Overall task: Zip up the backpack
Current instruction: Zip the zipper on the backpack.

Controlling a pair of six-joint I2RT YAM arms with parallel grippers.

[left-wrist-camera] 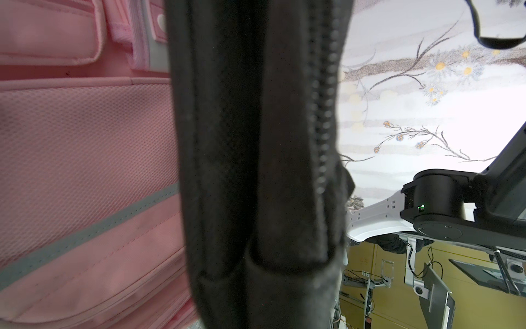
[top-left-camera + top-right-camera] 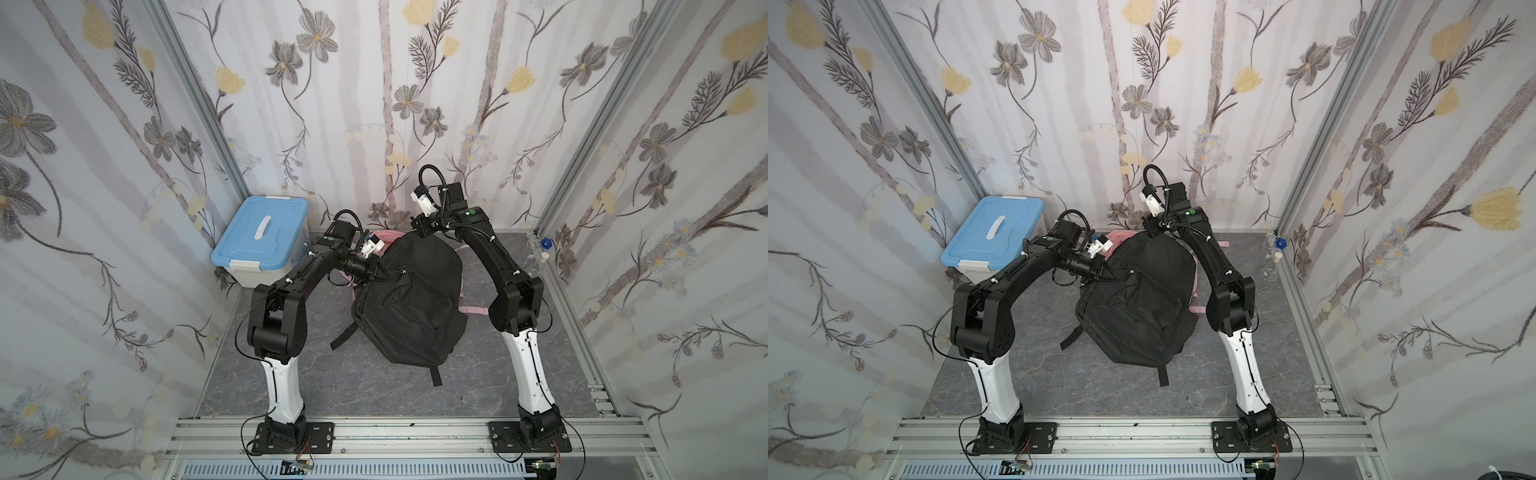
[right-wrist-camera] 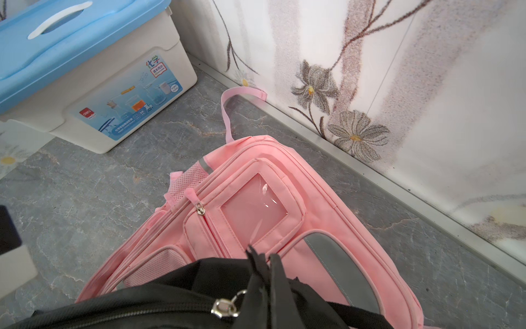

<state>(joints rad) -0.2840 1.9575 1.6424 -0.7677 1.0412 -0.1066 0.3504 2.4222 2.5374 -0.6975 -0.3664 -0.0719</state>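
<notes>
The pink backpack (image 3: 256, 199) lies flat at the back of the table, mostly covered by a plain black backpack (image 2: 409, 299). In both top views only its pink edge (image 2: 384, 236) and straps (image 2: 1196, 309) show. Its clear window pocket and grey reflective strips appear in the right wrist view, and its mesh side (image 1: 85, 142) in the left wrist view. My left gripper (image 2: 380, 272) is shut on the black backpack's upper left edge, beside its zipper (image 1: 323, 128). My right gripper (image 3: 263, 256) is shut on the black pull tab at the black backpack's top, by the silver slider (image 3: 225, 309).
A white box with a blue lid (image 2: 259, 241) stands at the back left. Small glass flasks (image 2: 536, 253) stand by the right wall. Flowered walls close in three sides. A black strap (image 2: 434, 376) trails toward the front.
</notes>
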